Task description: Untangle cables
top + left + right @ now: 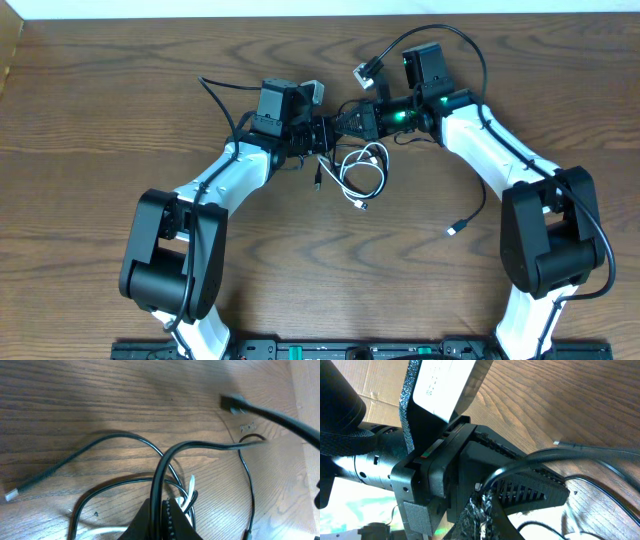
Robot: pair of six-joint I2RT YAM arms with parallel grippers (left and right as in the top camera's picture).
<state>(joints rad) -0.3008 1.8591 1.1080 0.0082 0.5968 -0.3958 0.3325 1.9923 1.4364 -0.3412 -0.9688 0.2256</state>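
Observation:
My two grippers meet tip to tip at the table's middle. The left gripper (328, 130) (161, 510) is shut on the black cable (200, 445), which rises between its fingers and arcs off to the right. The right gripper (346, 122) (482, 502) is shut too, pressed up against the left one, and the black cable (545, 455) comes out at its frayed fingertips. The white cable (372, 170) (191, 485) lies coiled just below the grippers, looped together with black strands. One black strand ends in a small plug (454, 230) near the right arm.
A loose black end with a silver tip (12, 494) lies on the wood at the left. Another dark plug (232, 402) sits farther off. A thick robot wire (450, 35) loops above the right arm. A cardboard box (8, 50) stands at the far left edge.

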